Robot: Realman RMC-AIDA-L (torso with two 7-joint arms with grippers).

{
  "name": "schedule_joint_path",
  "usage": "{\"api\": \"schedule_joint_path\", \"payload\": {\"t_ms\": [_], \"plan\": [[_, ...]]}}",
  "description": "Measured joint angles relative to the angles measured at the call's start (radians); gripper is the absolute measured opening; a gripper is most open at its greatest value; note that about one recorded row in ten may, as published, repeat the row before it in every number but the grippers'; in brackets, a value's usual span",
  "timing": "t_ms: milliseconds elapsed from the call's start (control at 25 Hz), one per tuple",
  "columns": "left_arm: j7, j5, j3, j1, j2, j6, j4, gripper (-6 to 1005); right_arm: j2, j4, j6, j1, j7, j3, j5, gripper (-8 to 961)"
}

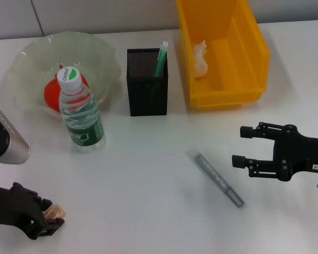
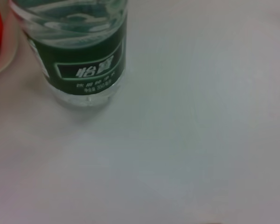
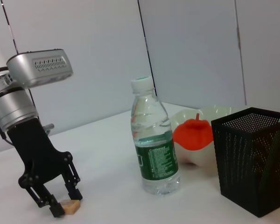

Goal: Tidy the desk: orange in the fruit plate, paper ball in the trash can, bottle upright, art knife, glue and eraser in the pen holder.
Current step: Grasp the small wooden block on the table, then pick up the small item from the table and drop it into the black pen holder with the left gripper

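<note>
Closing on the eraser (image 1: 56, 212), the left gripper (image 1: 46, 223) sits low on the table (image 1: 148, 174), well in front of the bottle (image 1: 80, 114), jaws narrow around the tan block — probably gripped for the pen holder (image 1: 147, 82) run, though it's not lifted yet. Right gripper (image 1: 245, 146) hangs wide and empty, just right of the art knife (image 1: 214, 177), likely waiting its turn. Bottle upright, orange (image 1: 63, 91) in the fruit plate (image 1: 26, 58), paper ball (image 1: 201, 58) in the trash can (image 1: 222, 50), green glue already in the holder. Right wrist view shows the left gripper's fingertips (image 3: 56, 209) on the eraser from the side; the left wrist view shows the bottle, bare table and part of the orange and its plate, no fingers.
</note>
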Motion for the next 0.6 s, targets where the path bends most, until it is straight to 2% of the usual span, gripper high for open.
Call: {"api": "schedule_joint_path", "payload": {"t_ms": [80,240,440,600], "plan": [[-0.001,0.005,0.012,0.003,0.000,-0.007,0.004,450,0.000,0.000,0.000,0.000,0.000,0.000,0.000,768],[-0.003,0.010,0.014,0.006,0.000,-0.009,0.013,444,0.000,0.000,0.000,0.001,0.000,0.000,0.000,768],[0.008,0.005,0.013,0.008,0.002,0.001,0.035,284,0.000,0.008,0.000,0.003,0.000,0.000,0.000,768],[0.013,0.004,0.005,0.001,0.002,0.016,0.026,280,0.000,0.008,0.000,0.003,0.000,0.000,0.000,768]]}}
